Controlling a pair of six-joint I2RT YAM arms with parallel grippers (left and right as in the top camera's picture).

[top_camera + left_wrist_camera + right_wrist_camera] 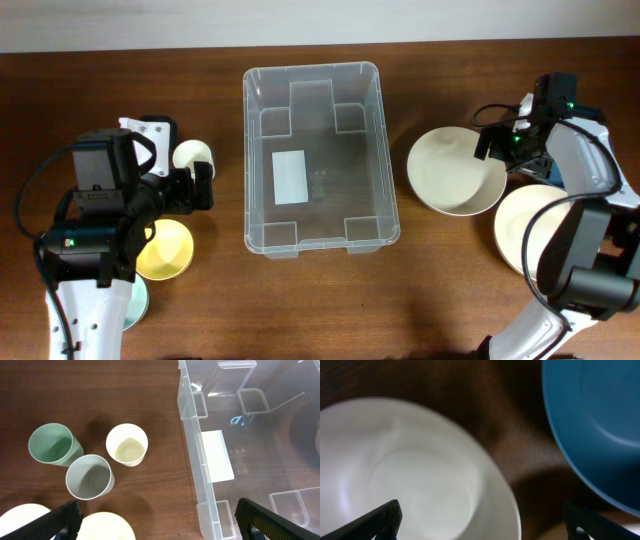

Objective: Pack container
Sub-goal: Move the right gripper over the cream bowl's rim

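Note:
The container [262, 120] is a large clear plastic bin with a white label, standing mid-table; nothing lies in it. It also fills the right of the left wrist view [200, 460]. My left gripper [203, 186] is open and empty, hovering left of the bin, its jaws [159, 527] spanning part of a bowl, some table and the bin's near wall. My right gripper [497, 146] is open and empty above the right rim of a white bowl [452, 172]. In the right wrist view the jaws [485, 530] straddle that bowl's edge [410, 475].
Left of the bin stand a cream cup [127, 445], a grey cup [90, 477], a green cup [52, 445] and a yellow bowl [165, 250]. Right of it lie a cream bowl [525, 228] and a blue bowl [600, 420], mostly hidden under my right arm in the overhead view.

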